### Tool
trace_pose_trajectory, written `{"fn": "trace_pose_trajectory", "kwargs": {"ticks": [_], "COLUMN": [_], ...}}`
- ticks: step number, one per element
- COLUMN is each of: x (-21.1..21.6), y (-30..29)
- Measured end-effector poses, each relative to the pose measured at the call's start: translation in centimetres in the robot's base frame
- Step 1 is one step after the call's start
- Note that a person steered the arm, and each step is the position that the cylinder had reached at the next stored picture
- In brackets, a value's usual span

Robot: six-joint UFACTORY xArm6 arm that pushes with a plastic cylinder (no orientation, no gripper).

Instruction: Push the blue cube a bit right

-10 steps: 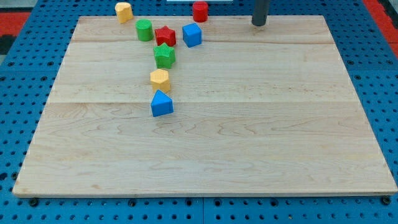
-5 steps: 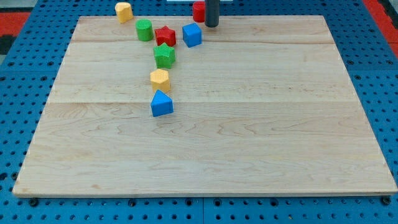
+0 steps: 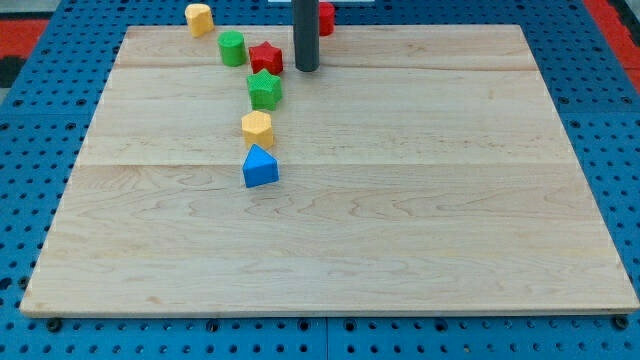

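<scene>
My tip [image 3: 306, 69] stands on the wooden board [image 3: 400, 200] near the view's top, just right of the red star [image 3: 265, 57]. The blue cube does not show; the dark rod covers the spot where it stood in the earlier frames. A red cylinder [image 3: 326, 17] peeks out from behind the rod's right side at the board's top edge. A green star [image 3: 265, 89] lies below and left of the tip.
A green cylinder [image 3: 232, 47] sits left of the red star. A yellow block [image 3: 199, 18] lies at the top left. A yellow hexagonal block [image 3: 257, 128] and a blue wedge-shaped block [image 3: 260, 166] lie below the green star.
The rod has swept from the view's top right to the left and slightly down, and now stands in front of the blue cube's spot. The other blocks have not moved.
</scene>
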State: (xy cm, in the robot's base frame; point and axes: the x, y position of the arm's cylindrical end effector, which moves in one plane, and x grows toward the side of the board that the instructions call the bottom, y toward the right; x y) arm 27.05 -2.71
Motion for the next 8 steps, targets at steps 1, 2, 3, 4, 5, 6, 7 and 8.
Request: {"fn": "trace_pose_trajectory", "kwargs": {"ticks": [1,2,3,4,5,6,7,8], "x": [-0.5,-1.7,-1.9,-1.9,-1.0,-3.0,-3.8,-4.8], "y": [-4.0,-3.5,2.5,6.5,0.8,-1.3,4.1,11.6]}}
